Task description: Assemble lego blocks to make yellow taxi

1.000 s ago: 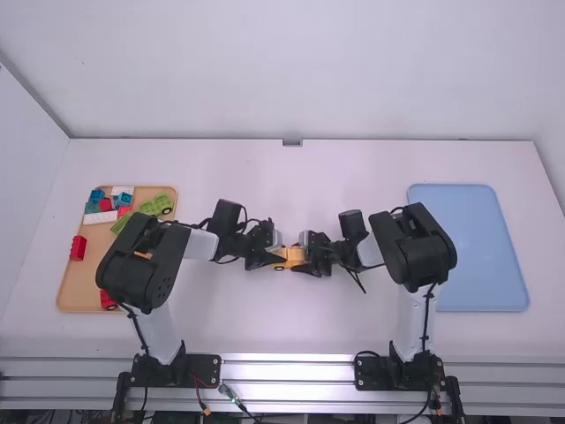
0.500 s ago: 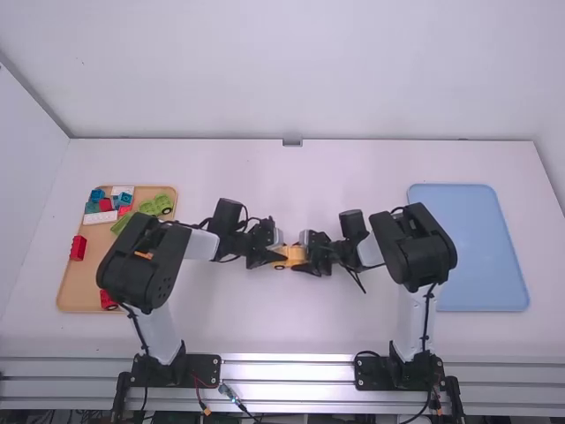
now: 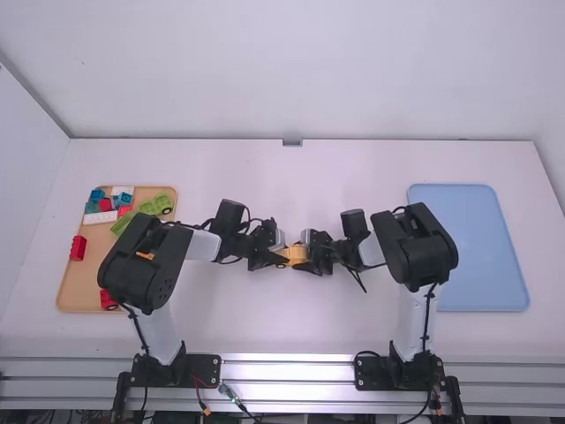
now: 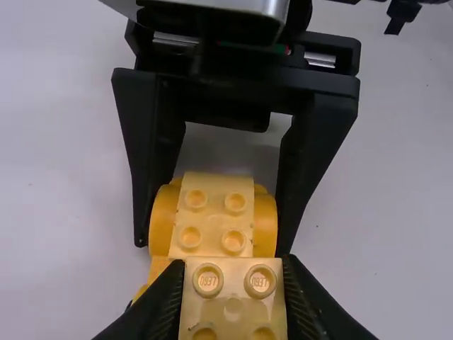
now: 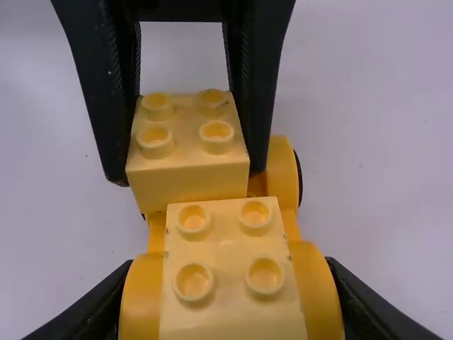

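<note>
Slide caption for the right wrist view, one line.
Left gripper pinches a studded block at one end of the yellow car body; right gripper holds the other end.

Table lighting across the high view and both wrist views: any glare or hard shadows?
High view: bright glare along the metal rail, only faint shadows. Left wrist view: soft grey shadow on the table between the right gripper's fingers. Right wrist view: soft light on the yellow blocks.

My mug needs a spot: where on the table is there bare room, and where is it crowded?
Crowded: mid-table, where left gripper and right gripper hold the yellow taxi, and the tan tray of blocks. Bare: the table from the taxi to the back wall, and to the metal rail; most of the blue tray.
</note>
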